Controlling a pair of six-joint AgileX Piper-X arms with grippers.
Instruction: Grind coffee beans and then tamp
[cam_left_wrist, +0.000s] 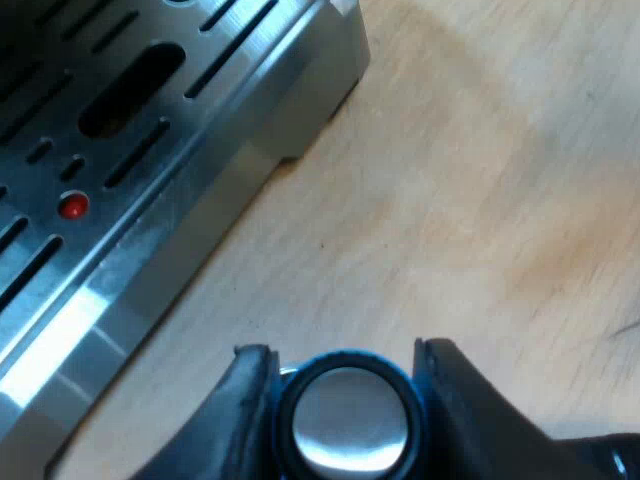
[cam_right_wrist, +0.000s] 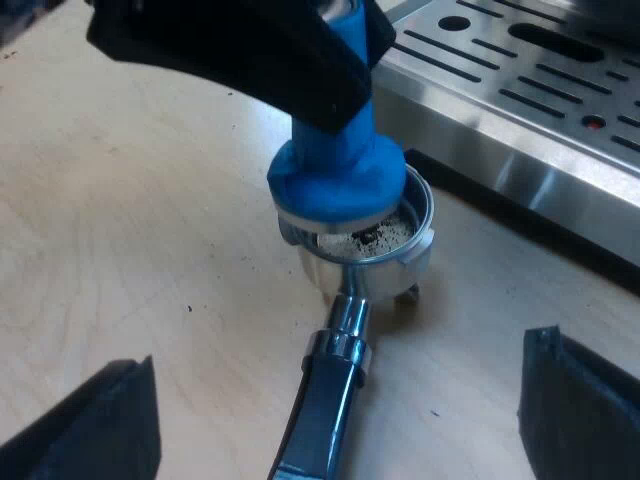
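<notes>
blue tamper (cam_right_wrist: 335, 180), pinched by my left gripper (cam_left_wrist: 345, 350), leans into the metal holder (cam_right_wrist: 418, 232), likely to press its grounds (cam_right_wrist: 385, 238); handle (cam_right_wrist: 325, 400) points six o'clock toward my spread right gripper (cam_right_wrist: 335, 358).

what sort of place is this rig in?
Probably a coffee-making bench: an espresso machine's slotted steel drip tray, a holder with grounds on a wooden table, and a blue tamper at its basket.

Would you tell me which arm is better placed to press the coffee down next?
Left. The left pincer grips the blue tamper over the grounds in the holder; the right pincer is open near its handle.
</notes>
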